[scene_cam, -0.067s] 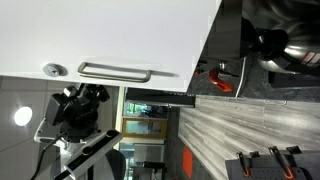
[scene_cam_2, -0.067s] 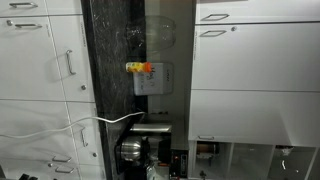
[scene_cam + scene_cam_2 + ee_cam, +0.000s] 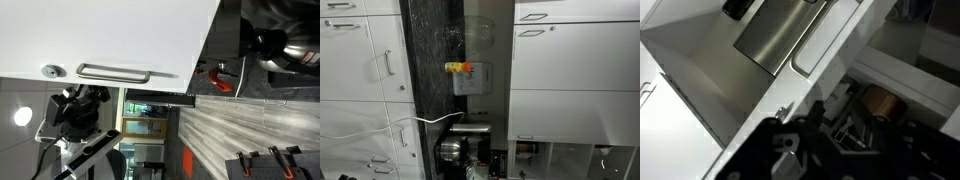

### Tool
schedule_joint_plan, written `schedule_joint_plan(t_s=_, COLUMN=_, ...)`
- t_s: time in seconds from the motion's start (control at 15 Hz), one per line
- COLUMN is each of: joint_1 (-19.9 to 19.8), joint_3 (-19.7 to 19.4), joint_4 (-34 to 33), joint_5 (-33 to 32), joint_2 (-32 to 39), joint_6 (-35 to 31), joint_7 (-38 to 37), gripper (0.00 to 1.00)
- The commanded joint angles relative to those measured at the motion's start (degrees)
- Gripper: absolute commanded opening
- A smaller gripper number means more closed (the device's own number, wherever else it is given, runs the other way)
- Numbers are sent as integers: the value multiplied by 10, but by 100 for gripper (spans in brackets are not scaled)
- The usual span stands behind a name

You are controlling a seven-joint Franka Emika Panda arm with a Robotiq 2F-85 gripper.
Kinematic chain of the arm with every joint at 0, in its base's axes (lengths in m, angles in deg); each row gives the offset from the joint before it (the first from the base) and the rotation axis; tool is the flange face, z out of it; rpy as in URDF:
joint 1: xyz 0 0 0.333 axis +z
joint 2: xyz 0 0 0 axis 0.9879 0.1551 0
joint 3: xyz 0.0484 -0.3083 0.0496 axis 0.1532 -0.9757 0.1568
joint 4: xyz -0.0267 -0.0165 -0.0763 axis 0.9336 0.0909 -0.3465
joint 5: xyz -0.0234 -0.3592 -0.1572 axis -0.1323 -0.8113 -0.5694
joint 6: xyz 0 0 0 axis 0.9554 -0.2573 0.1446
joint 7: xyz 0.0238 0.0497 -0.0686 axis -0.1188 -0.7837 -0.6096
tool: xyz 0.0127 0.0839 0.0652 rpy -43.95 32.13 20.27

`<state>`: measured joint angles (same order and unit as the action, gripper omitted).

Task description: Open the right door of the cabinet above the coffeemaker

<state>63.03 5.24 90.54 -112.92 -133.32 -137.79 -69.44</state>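
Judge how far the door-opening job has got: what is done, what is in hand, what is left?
Done, it seems: the right door stands swung out, and the cabinet shows its inside. In hand: the claw sits below the bar handle, apparently off it. Left: probably to push the door open wider.
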Motion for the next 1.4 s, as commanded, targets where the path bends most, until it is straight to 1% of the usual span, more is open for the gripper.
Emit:
schedule_joint_plan(t_s=0.0, joint_1=-21, joint_3=-26, joint_4=-42, joint_5=-22, joint_2=45, joint_6=34, joint_7=-24, gripper=66)
schedule_joint_plan(t_s=0.27, joint_1=-16, joint_3=-1, joint_4=-44, joint_5=-21, joint_2=54, joint_6=41, joint_7=-44, gripper=99)
schedule_joint_plan(t_s=0.33, joint_1=-13, joint_3=0, joint_4=-44, joint_5=-20, joint_2=54, joint_6=38, joint_7=-45, gripper=100)
schedule_joint_plan(t_s=0.67, joint_1=8, joint_3=10, joint_4=-39, joint_5=-8, joint_2=53, joint_6=27, joint_7=-35, gripper=100)
schedule_joint_plan(t_s=0.8, joint_1=21, joint_3=9, joint_4=-35, joint_5=5, joint_2=52, joint_6=26, joint_7=-26, gripper=100)
schedule_joint_plan(t_s=0.93, joint_1=37, joint_3=7, joint_4=-39, joint_5=17, joint_2=68, joint_6=21, joint_7=-26, gripper=100)
schedule_joint_plan(t_s=1.0, joint_1=44, joint_3=19, joint_4=-43, joint_5=30, joint_2=74, joint_6=31, joint_7=-26, gripper=100)
schedule_joint_plan(t_s=1.33, joint_1=66, joint_3=54, joint_4=-51, joint_5=45, joint_2=112, joint_6=28, joint_7=-53, gripper=100)
